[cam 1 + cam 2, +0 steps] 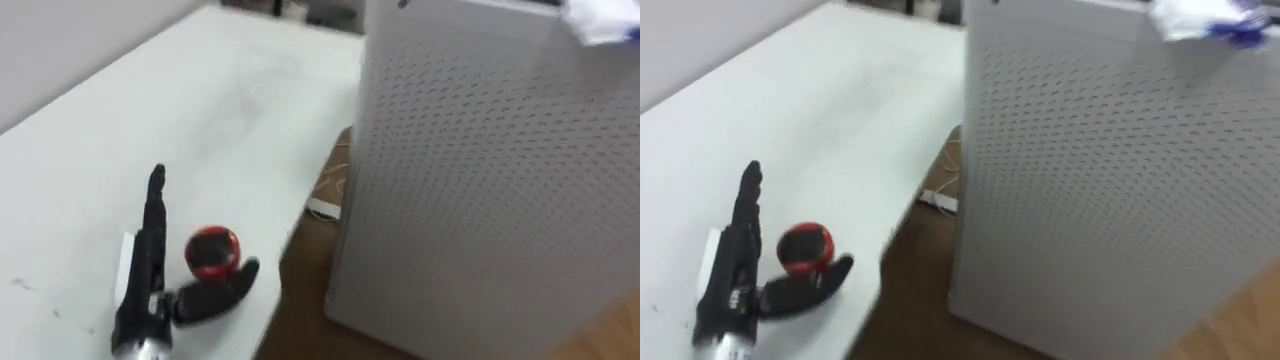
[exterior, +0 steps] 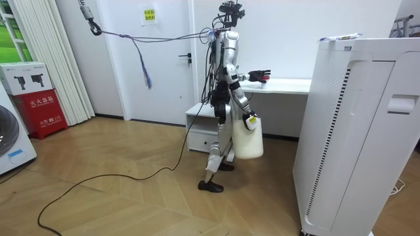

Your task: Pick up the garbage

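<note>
A small round red and black thing (image 1: 212, 250) lies on the white table (image 1: 200, 110) near its front edge. My left hand (image 1: 150, 270) moves just above the table beside it, fingers straight and pointing away. Its thumb sticks out under the red thing, which sits in the gap between thumb and fingers. In the room view I stand on the wooden floor at the table's end with that arm (image 2: 259, 75) stretched over it. My right hand (image 2: 249, 120) hangs low at my side, and a white bin (image 2: 248, 141) hangs from it.
A tall white perforated appliance (image 1: 500, 180) stands close to the table's right, leaving a narrow strip of floor between. A crumpled white and blue scrap (image 1: 600, 22) lies on top of it. A white plug and cord (image 1: 325, 208) lie on the floor in that gap.
</note>
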Motion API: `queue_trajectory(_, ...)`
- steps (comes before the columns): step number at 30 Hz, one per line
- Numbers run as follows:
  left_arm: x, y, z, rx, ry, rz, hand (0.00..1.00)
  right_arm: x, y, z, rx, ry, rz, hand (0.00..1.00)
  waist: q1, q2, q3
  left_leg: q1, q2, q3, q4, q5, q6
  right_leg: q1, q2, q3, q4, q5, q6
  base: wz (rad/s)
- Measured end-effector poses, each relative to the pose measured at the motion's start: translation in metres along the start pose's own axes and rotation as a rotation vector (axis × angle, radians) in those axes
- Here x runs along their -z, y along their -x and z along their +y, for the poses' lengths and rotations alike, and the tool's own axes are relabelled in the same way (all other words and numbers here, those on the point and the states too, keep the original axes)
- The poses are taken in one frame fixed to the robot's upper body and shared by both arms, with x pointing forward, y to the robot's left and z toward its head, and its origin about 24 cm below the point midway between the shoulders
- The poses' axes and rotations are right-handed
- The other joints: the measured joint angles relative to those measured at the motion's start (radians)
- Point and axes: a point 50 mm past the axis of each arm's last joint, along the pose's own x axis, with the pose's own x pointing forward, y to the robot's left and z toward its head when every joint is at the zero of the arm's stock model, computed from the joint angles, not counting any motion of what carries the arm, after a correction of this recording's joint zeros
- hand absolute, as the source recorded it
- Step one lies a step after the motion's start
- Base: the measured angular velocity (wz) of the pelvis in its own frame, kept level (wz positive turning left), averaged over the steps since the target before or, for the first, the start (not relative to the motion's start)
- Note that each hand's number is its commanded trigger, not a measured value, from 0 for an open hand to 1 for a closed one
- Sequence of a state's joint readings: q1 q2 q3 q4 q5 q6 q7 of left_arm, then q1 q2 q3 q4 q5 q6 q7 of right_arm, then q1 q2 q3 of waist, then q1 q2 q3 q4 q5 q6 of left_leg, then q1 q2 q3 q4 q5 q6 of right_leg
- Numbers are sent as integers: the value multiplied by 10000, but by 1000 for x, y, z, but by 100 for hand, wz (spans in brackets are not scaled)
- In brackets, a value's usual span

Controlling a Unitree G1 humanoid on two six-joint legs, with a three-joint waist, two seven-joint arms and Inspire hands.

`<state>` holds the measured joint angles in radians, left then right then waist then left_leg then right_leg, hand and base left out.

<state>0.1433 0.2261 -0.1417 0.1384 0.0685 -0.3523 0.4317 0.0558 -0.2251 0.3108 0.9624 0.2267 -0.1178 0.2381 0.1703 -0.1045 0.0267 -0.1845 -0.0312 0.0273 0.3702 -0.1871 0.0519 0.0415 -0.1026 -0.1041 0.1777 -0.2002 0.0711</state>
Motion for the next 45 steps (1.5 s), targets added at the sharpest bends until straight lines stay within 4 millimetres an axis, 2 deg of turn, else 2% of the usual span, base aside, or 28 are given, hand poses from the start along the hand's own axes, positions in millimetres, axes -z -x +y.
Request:
queue_trajectory(2,2,0,3,-131,-38,91,0,-3,0,1,-63,178,-117,100,-13,47,3,195,-32,-39,-119,-9,7,97,23,-385,-113,102,-29,-10)
queue_trajectory(5,4,1,4,-195,-39,204,0,-3,0,2,-120,248,-77,100,-62,198,-72,362,-24,-73,-344,-25,28,126,101,-492,-85,103,-32,-9)
queue_trajectory(6,6,5,4,-199,-40,352,0,2,2,1,-65,173,55,100,-122,284,-134,412,-11,-69,-362,-17,11,145,120,-510,-61,109,-42,-8)
queue_trajectory(9,14,13,5,-204,-140,747,0,11,5,1,-75,59,324,100,-300,423,-217,577,2,-28,-495,25,-52,183,158,-568,41,121,-62,-9)
queue_trajectory(11,18,14,5,-191,-106,962,0,13,6,1,-87,32,432,100,-399,413,-222,638,34,-3,-515,53,-95,172,183,-652,116,121,-66,-9)
queue_trajectory(14,25,16,5,-194,-125,1270,0,12,6,1,-96,71,387,100,-436,339,-216,672,91,44,-552,76,-129,129,190,-850,125,173,-192,-13)
queue_trajectory(17,30,19,6,-161,-205,1534,0,10,5,1,-124,80,340,100,-471,205,-148,699,183,129,-550,81,-137,116,206,-912,138,200,-236,-9)
queue_trajectory(21,39,21,7,-195,-60,1978,0,8,5,2,-225,106,282,100,-536,104,-164,719,188,150,-509,71,-133,92,205,-1027,263,201,-237,-1)
queue_trajectory(25,43,19,5,-82,-74,2000,0,6,4,2,-275,192,244,100,-525,146,-173,729,190,151,-496,66,-129,112,199,-1056,268,201,-237,0)
queue_trajectory(30,46,18,4,-73,-76,2087,0,8,5,2,-276,180,291,100,-549,261,-144,759,189,155,-470,68,-130,144,200,-1057,291,200,-237,0)
queue_trajectory(39,47,15,1,-283,432,2186,0,9,5,3,-261,243,438,100,-558,258,-147,754,187,152,-426,68,-128,101,195,-1038,399,200,-236,0)
queue_trajectory(45,48,15,3,-565,1019,2326,0,10,5,4,-294,244,456,100,-542,180,-198,857,188,249,-471,78,-130,149,196,-911,383,185,-237,-3)
